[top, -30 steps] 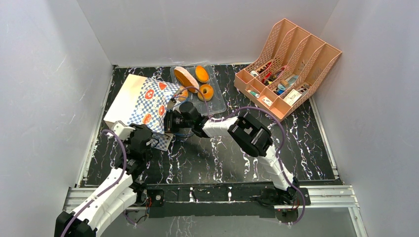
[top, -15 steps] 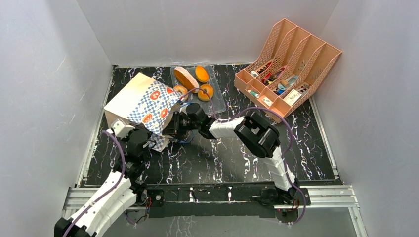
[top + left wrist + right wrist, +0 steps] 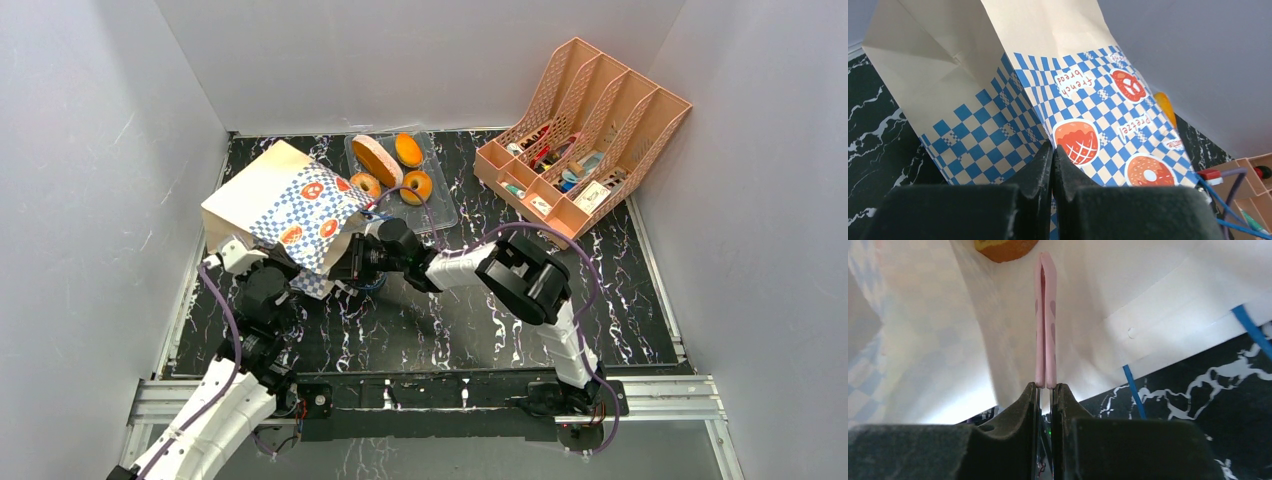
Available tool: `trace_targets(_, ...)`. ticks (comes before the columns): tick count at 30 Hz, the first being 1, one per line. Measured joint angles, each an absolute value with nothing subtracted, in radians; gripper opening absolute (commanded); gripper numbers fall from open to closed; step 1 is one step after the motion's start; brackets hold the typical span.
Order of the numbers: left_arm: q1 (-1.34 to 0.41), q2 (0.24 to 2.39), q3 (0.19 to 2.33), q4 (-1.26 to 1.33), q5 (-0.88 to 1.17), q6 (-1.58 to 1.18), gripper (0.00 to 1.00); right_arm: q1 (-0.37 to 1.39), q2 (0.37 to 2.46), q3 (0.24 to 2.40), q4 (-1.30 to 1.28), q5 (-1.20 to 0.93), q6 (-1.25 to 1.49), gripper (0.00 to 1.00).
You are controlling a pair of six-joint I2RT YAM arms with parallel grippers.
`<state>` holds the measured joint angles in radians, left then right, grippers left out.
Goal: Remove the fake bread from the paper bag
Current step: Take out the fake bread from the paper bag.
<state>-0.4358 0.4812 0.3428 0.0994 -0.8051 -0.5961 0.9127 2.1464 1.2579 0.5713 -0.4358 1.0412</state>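
- Paper bag is nipped between the fingers of the left hand. They are pressed flat together on the blue-and-white checkered band, at a crease just beside a printed red pastry.
- Out from that pinch the bag stands tilted. Its plain tan end is up toward 10 o'clock and its mouth faces about 4 o'clock, low over the black marbled tabletop.
- The right hand reaches into that mouth from the 3 o'clock side. Its fingers are all but closed, pinching a thin pink strip that stands straight out from the tips, seen edge-on. What the strip is cannot be told.
- Past the strip's far end, deep in the white inside of the bag, sits one piece of fake bread. It is orange-brown and only partly in view.
- Blue cord handles hang at the bag's mouth, close beside the right hand.
- Just beyond the bag, at 12 o'clock on the tabletop, a clear tray holds an oval loaf, a round bun and two ring donuts.
- Well apart, at 2 o'clock, stands a pink lattice file rack with small items in its slots.
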Motion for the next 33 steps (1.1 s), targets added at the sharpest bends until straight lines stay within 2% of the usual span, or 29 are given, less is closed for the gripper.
trace_targets(9,-0.436,0.459,0.534,0.013,-0.69,-0.458,0.0,0.941,2.091,1.199,0.635,-0.388,1.051,0.0)
trace_targets(18,-0.436,0.408,0.542,-0.018,-0.579,-0.32,0.0,0.942,2.067,1.097,0.689,-0.361,1.06,0.0)
trace_targets(27,-0.436,0.442,0.542,-0.018,-0.524,-0.303,0.0,0.93,2.064,1.08,0.691,-0.334,1.056,0.0)
trace_targets(33,-0.436,0.515,0.596,-0.061,-0.418,-0.295,0.0,0.905,2.058,1.066,0.661,-0.292,1.046,0.0)
